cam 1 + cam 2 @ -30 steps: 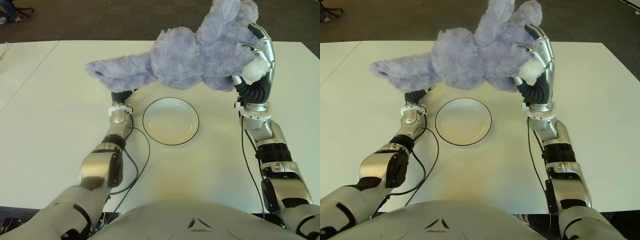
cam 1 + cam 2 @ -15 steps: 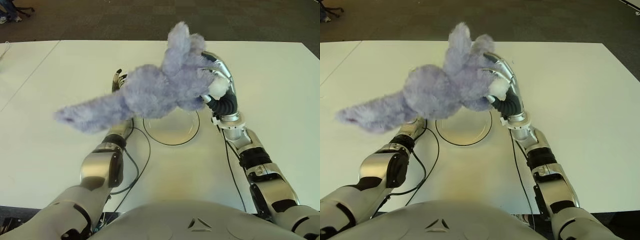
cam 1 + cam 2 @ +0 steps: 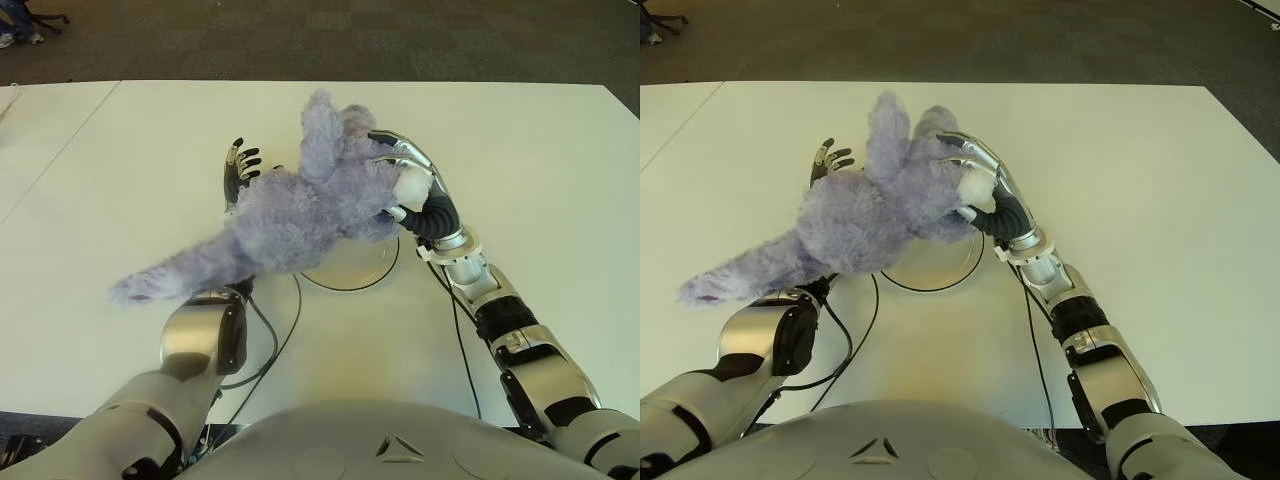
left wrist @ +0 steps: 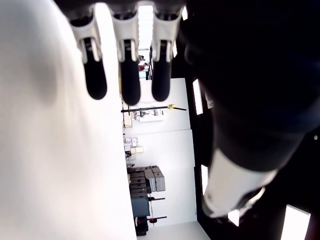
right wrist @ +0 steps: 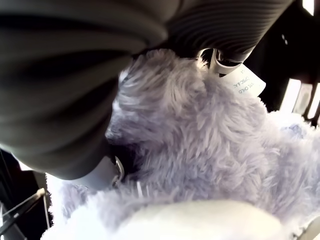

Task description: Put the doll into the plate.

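over the white table (image 3: pixel 560 150) you see the purple doll (image 3: pixel 300 205) gripped by your right hand (image 3: pixel 412 185) above the plate (image 3: pixel 352 272), its ears trailing left, while your left hand (image 3: pixel 238 170) shows behind it, fingers spread and holding nothing.

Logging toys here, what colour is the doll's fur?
Lavender-purple doll, clearest in the left eye view.

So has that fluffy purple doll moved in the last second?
Yes. The right hand has brought the doll down and toward the robot, over the plate.
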Controlling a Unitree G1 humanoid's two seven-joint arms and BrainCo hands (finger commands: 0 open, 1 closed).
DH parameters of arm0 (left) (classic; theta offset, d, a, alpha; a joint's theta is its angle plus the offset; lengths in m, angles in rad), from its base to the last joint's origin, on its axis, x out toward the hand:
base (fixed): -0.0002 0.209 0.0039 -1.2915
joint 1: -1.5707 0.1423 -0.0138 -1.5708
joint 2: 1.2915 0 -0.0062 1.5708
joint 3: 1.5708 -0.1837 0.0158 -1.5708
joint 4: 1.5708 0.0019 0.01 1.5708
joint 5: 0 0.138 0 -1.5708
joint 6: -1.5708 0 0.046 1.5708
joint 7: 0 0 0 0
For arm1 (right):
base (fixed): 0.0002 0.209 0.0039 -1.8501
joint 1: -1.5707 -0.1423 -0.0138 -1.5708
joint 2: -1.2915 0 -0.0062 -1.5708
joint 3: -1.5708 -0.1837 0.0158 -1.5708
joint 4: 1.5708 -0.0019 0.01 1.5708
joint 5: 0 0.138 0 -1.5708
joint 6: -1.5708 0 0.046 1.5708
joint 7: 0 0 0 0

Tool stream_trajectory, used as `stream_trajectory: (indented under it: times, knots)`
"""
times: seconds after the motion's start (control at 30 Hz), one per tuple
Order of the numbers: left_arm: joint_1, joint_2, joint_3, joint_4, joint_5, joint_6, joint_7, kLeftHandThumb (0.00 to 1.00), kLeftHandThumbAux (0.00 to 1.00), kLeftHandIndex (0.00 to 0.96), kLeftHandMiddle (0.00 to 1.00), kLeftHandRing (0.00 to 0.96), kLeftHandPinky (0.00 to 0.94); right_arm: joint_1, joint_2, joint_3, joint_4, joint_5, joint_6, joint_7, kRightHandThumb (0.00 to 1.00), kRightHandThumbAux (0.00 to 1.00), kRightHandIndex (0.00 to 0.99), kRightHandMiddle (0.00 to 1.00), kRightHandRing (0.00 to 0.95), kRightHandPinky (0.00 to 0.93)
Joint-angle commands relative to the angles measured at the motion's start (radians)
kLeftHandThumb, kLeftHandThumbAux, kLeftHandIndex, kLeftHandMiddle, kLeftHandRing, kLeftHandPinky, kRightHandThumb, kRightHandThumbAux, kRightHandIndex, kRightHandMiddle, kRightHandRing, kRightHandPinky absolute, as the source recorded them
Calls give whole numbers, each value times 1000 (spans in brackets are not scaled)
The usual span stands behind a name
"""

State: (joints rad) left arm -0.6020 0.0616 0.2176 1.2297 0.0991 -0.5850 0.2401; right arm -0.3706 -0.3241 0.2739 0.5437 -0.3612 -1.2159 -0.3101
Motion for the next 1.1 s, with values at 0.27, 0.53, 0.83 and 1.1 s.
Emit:
stream_trajectory:
  times: [0.27, 0.53, 0.83, 1.1]
  knots:
    - [194, -73, -8, 131, 5, 129, -1, 5, 873, 113, 266, 290, 300, 59, 36, 26, 3, 73, 32, 151, 701, 721, 438, 862, 870, 869]
    - [193, -73, -9, 131, 7, 137, 1, 4, 882, 115, 267, 292, 317, 122, 43, 8, 53, 44, 76, 187, 701, 720, 438, 877, 885, 884]
    - [195, -73, -10, 130, 7, 130, -10, 0, 870, 113, 264, 292, 308, 158, 29, -25, 8, -40, 199, 180, 700, 721, 438, 877, 889, 889]
    - [194, -71, -20, 130, 16, 131, -6, 0, 886, 117, 269, 291, 320, 156, 13, -13, 15, -25, 252, 231, 700, 721, 437, 877, 890, 892]
